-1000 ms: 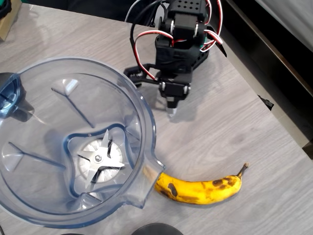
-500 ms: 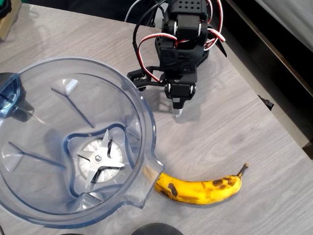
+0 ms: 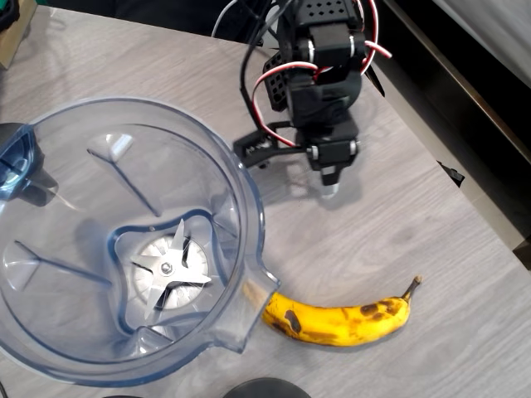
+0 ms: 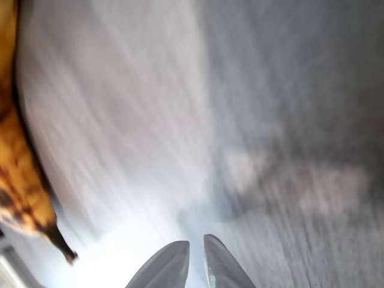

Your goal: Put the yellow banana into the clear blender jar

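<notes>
The yellow banana [image 3: 338, 317] lies on the grey wood table, its blunt end touching the spout of the clear blender jar [image 3: 241, 178] and its dark stem pointing right. In the wrist view the banana [image 4: 21, 174] runs down the blurred left edge. The jar stands at the left, a silver blade at its bottom, nothing else inside. My black gripper [image 3: 330, 191] hangs above the table, up and slightly left of the banana and right of the jar's rim. In the wrist view its two pale fingertips [image 4: 183, 261] nearly meet with nothing between them, so the gripper [image 4: 195, 264] is shut.
The table's right edge [image 3: 465, 186] runs diagonally past the arm, with a dark gap beyond. A dark round object [image 3: 265, 388] peeks in at the bottom edge below the jar. Bare tabletop lies between gripper and banana.
The gripper has swung to the right, away from the jar's rim and closer to above the banana. Banana and jar have not moved.
</notes>
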